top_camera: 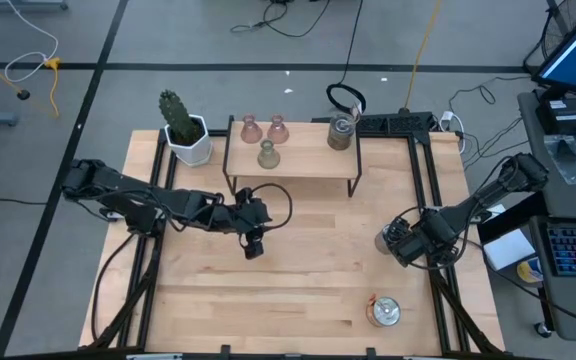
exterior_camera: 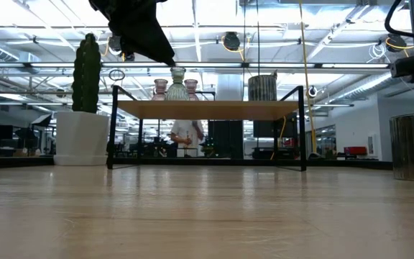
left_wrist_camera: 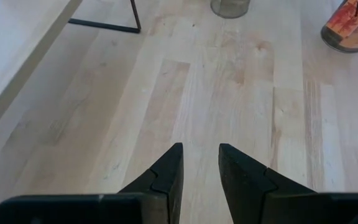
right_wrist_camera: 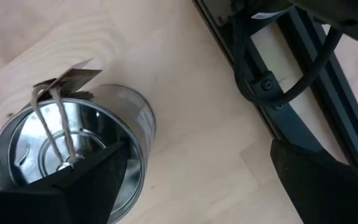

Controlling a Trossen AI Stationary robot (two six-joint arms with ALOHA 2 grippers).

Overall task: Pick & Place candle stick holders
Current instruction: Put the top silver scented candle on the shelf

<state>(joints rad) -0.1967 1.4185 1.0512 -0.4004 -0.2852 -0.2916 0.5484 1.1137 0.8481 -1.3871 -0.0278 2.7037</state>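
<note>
Left gripper [top_camera: 253, 247] hangs over bare wood in the middle of the table [top_camera: 298, 290], just in front of the small raised shelf [top_camera: 290, 158]. Its fingers [left_wrist_camera: 166, 177] stand slightly apart with nothing between them; only plank shows in the gap.

Beyond that gripper, on the shelf top: two pale pink holders [top_camera: 251, 127] side by side, the olive-green holder [top_camera: 267, 154] just in front of them, and one silver holder [top_camera: 341, 133] toward the shelf's far right end. In the low view the green glass [exterior_camera: 177, 85] stands in front of the pinks, the silver one [exterior_camera: 262, 87] well apart to their right. The white-potted cactus [top_camera: 183, 128] sits off the shelf's left end, behind and to the left of the left gripper.

Right gripper [top_camera: 408, 240] is low at the table's right side, close to the black frame rail [top_camera: 430, 190]. Fingers spread wide — one dark finger [right_wrist_camera: 86, 186] reaches down inside the open mouth of a silver holder [right_wrist_camera: 73, 162], the other [right_wrist_camera: 328, 180] well outside, over the wood near the rail. The holder stands upright on the table, not clamped. A paper tag on a string [right_wrist_camera: 67, 81] is tied at its rim. In the high view this holder [top_camera: 388, 238] shows just on the inner side of the gripper.

Third silver holder [top_camera: 384, 311] — alone near the front edge, nearer the camera than the right gripper, apart from both arms.
</note>
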